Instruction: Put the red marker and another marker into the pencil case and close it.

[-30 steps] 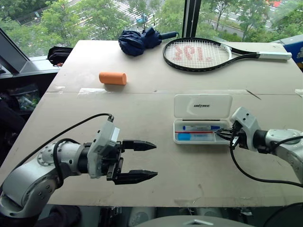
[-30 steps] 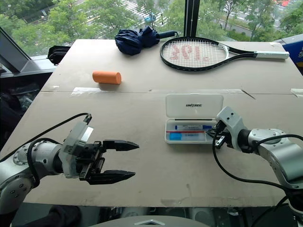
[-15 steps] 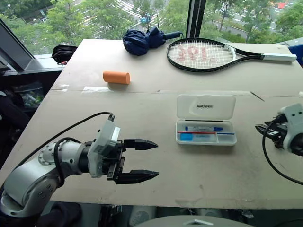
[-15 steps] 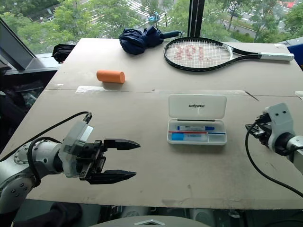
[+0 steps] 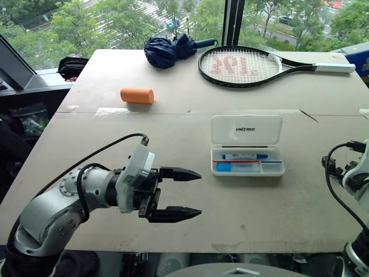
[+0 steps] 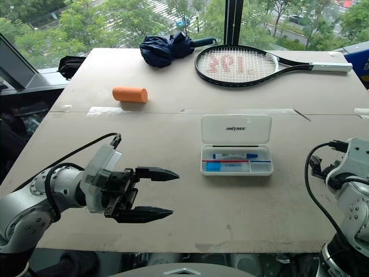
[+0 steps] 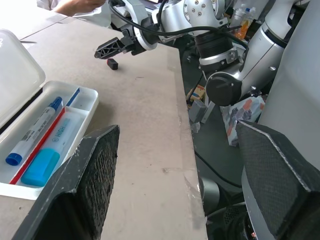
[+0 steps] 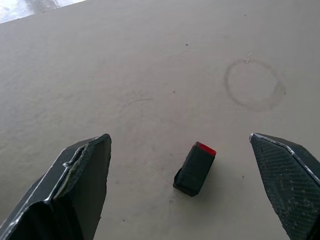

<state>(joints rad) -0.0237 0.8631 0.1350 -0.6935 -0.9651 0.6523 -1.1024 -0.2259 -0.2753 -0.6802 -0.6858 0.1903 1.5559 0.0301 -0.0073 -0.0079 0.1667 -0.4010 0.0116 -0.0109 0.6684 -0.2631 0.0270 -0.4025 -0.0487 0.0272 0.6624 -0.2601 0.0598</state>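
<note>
1. My right fingers [image 8: 182, 192], clenched at the pencil case [image 5: 247, 146] a second before, were now released, withdrawn toward 3 o'clock, above a small black cap [image 8: 195, 168].
2. Red marker [image 5: 247, 161] and another marker [image 5: 246, 156] lay in the tray; lid still up.
3. Left fingers [image 5: 180, 194] released, empty, at 9 o'clock of the case on the counter [image 5: 173, 133]. Closing remained.

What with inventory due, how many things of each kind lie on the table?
Case: 1
Markers: 2 (blue-capped marker, red marker)
Highlighter: 1
Racket: 1
Umbrella: 1
Orange roll: 1
Black cap: 1
Total: 8
</note>
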